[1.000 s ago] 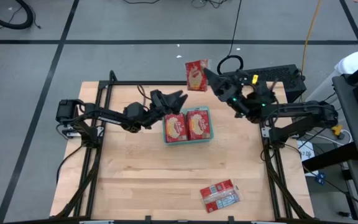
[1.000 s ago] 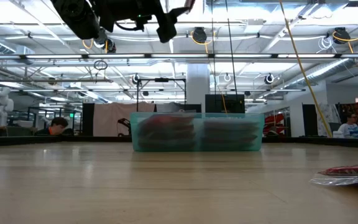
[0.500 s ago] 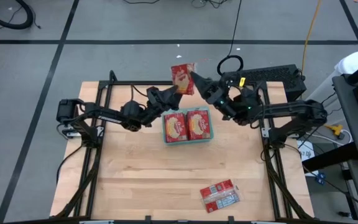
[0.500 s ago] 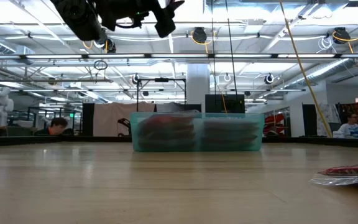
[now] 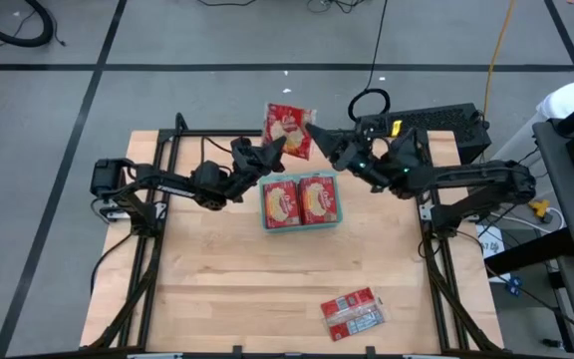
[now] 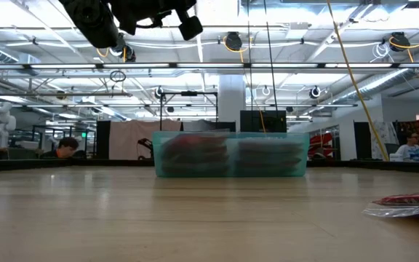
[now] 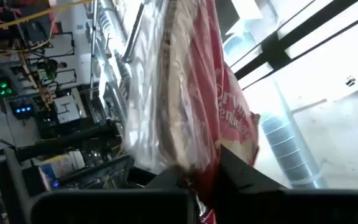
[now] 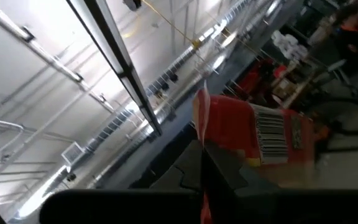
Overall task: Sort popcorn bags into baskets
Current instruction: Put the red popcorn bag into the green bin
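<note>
On the wooden table [image 5: 217, 279] sat the teal basket [image 5: 302, 223] with two stacks of popcorn bags inside. Above its far edge, the left gripper [image 5: 275, 150] and the right gripper [image 5: 316, 136] both pinched one raised bag [image 5: 287, 130]. Another bag [image 5: 352, 311] lay near the table's front.

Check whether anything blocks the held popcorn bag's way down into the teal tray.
No obstacle shows. Both the left hand and right hand pinch the bag in the air just beyond the tray, which already holds packets side by side.
</note>
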`<state>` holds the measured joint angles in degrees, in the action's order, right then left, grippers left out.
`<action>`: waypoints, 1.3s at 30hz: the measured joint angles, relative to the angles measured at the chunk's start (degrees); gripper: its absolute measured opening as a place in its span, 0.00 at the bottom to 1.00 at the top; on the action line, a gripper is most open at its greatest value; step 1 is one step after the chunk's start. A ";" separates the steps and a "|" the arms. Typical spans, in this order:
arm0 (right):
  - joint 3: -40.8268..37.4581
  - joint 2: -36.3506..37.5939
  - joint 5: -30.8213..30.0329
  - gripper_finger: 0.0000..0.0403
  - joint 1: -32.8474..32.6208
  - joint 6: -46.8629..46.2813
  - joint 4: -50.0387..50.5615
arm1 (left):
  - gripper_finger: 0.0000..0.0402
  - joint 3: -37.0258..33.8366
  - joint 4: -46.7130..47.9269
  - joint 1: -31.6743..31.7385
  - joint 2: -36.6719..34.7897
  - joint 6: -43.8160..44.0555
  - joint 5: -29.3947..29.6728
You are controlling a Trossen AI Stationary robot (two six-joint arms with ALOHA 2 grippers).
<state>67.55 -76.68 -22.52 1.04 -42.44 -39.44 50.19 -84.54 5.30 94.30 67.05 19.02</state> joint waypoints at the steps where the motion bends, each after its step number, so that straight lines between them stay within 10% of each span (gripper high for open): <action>1: 0.00 1.14 0.00 0.00 0.00 -0.64 2.99 | 0.05 0.00 0.07 0.31 0.00 -0.05 -0.60; 21: -0.02 27.43 13.61 0.42 -0.72 -31.55 71.61 | 0.06 0.00 17.91 6.77 0.00 -0.98 -38.68; 39: -0.09 13.92 40.46 0.62 3.89 -18.19 75.24 | 0.04 0.00 39.09 -2.07 0.00 -11.94 -33.74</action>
<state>67.46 -62.75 17.94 4.93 -60.62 35.80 50.19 -45.45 3.23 94.30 55.11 -14.72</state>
